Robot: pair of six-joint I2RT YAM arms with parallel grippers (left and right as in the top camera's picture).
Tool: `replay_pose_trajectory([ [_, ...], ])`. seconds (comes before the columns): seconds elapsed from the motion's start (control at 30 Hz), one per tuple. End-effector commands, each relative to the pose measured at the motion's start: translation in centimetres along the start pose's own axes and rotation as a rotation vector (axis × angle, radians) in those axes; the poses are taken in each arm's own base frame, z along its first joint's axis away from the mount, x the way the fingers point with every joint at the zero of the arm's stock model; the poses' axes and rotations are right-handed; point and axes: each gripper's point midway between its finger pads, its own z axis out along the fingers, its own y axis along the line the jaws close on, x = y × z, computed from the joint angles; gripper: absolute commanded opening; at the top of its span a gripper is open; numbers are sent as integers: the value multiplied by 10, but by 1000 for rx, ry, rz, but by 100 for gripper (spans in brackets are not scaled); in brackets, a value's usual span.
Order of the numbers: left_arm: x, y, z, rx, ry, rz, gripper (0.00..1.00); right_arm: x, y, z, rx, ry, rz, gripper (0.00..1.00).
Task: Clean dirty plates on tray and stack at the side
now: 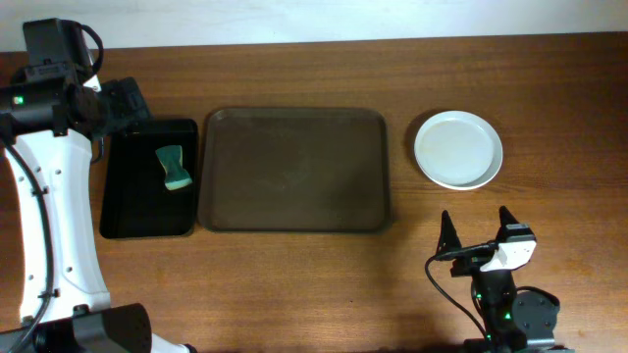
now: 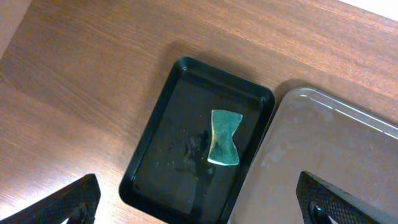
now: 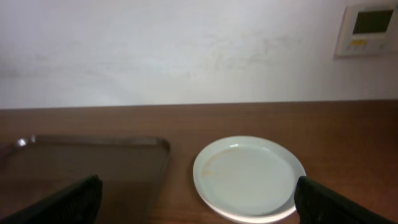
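Note:
The dark brown tray [image 1: 294, 169] lies in the middle of the table with nothing on it; it also shows in the left wrist view [image 2: 329, 149] and the right wrist view [image 3: 87, 163]. A stack of white plates [image 1: 457, 149] sits to the tray's right on the table. In the right wrist view the stack [image 3: 249, 177] shows a faint orange smear on the top plate. My left gripper [image 2: 199, 208] is open and empty above the black tray's far end. My right gripper [image 1: 476, 230] is open and empty, low at the front right, short of the plates [image 3: 199, 199].
A smaller glossy black tray [image 1: 147, 178] lies left of the brown tray and holds a green sponge [image 1: 175, 168], also seen in the left wrist view [image 2: 224, 138]. The left arm's white body [image 1: 49, 226] stands along the left edge. A wall with a thermostat [image 3: 370, 28] is behind the table.

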Motion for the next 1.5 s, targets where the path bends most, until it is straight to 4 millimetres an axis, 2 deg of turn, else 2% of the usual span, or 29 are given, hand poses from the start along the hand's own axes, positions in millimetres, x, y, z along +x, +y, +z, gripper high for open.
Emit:
replay_pose_trajectory([
  [0.0,-1,0,-4,2,-10,-5,99,11,-1,5,-3,-22,-10,98],
  [0.13,-1,0,-4,2,-10,-5,99,24,-3,10,-3,-30,-11,98],
  [0.2,-1,0,-4,2,-10,-5,99,38,-4,10,2,26,-6,98],
  [0.73,-1,1,-4,1,-9,-7,99,38,-3,10,0,24,-6,98],
  [0.8,-3,-2,-25,6,-58,4,99,38,-3,10,1,24,-6,98],
  [0.83,-3,3,-45,-39,-108,16,99,38,-3,10,1,24,-6,98],
  [0.9,-5,-3,-88,-26,-235,58,99,38,-3,10,1,24,-6,98],
  [0.97,-4,-6,-112,44,-355,56,99,38,-3,10,1,24,-6,98],
  [1.03,13,-11,-117,134,-467,37,99,38,-3,10,1,24,-6,98],
  [1.07,28,-15,-109,186,-524,32,99,38,-4,10,1,24,-6,98],
  [1.13,78,-12,-80,237,-621,19,99,38,-3,10,1,24,-6,98],
  [1.2,117,-6,-56,250,-697,29,99,38,-3,10,1,24,-6,98],
  [1.3,168,-10,-32,291,-848,159,99,38,-3,10,1,24,-6,98],
  [1.4,191,-7,-18,301,-894,151,99,38,-3,10,1,24,-6,98],
  [1.47,199,-7,-6,304,-920,146,99,38,-4,10,1,24,-6,98],
])
